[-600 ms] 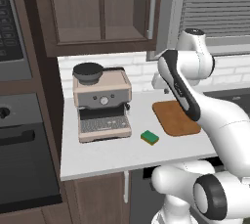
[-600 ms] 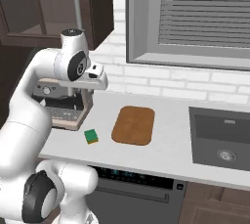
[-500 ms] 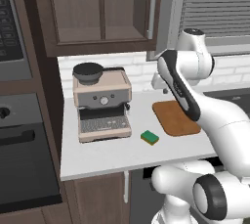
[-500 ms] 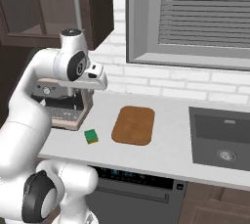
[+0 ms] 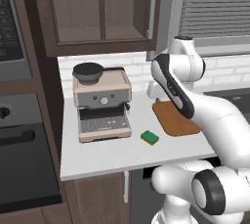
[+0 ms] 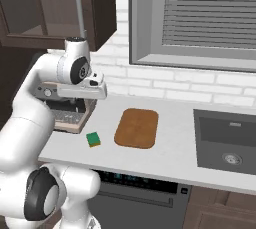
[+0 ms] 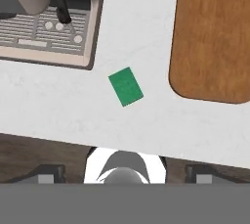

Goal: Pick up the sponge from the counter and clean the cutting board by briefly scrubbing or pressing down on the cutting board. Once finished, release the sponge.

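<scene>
**Sponge still on the worktop, hand up high**

One sponge [image 5: 150, 137], green side up, lies flat near the front edge of the worktop [image 5: 102, 157], nothing touching it. One board [image 6: 137, 127] sits to its right, apart from it, also bare. One coffee machine [image 5: 102, 103] stands toward the worktop's left end, just behind and left of the sponge; its tray corner comes near but doesn't touch. A sink [image 6: 227, 140] is set in well past the board.

The gripper [image 7: 125, 171] hangs well above the worktop looking straight down, fingers [image 7: 49, 173] spread wide and holding nothing. Tips are barely in shot from the hand camera, so that's my best read. Nothing sits between hand and sponge.
</scene>
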Controlling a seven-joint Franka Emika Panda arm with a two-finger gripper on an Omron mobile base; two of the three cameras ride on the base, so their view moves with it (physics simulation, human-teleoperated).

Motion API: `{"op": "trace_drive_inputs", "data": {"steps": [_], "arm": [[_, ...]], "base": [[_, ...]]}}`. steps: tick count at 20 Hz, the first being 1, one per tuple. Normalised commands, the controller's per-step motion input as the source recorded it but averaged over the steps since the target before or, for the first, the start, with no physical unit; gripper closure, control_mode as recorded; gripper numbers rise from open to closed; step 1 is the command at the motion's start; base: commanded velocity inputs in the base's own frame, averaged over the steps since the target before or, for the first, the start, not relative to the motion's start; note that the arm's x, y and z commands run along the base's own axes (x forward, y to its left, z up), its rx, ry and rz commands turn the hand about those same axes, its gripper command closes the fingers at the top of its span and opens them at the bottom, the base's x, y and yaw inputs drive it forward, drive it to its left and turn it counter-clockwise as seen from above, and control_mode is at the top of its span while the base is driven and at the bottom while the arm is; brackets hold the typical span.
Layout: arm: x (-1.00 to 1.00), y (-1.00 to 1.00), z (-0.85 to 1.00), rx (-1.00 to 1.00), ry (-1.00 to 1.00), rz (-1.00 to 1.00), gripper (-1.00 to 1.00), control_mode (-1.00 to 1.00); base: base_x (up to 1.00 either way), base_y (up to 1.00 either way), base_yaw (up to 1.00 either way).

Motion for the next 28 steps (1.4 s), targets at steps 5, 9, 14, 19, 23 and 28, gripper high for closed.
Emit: {"op": "trace_drive_inputs", "data": {"steps": [5,9,14,19,23,28], "arm": [[0.06,0.21,-0.54,0.00,0.31,0.24,-1.00,-1.00],[0.01,0.17,-0.51,0.00,0.29,0.15,-1.00,-1.00],[-0.04,0.15,-0.49,0.00,0.18,0.01,-1.00,-1.00],[0.04,0.08,-0.10,0.00,0.00,0.00,-1.00,-1.00],[-0.03,0.00,-0.61,0.00,0.00,0.00,-1.00,-1.00],[0.00,0.00,-0.44,0.00,0.00,0.00,-1.00,-1.00]], "base": [[0.00,0.00,0.00],[0.00,0.00,0.00],[0.00,0.00,0.00],[0.00,0.00,0.00],[0.00,0.00,0.00],[0.00,0.00,0.00]]}}
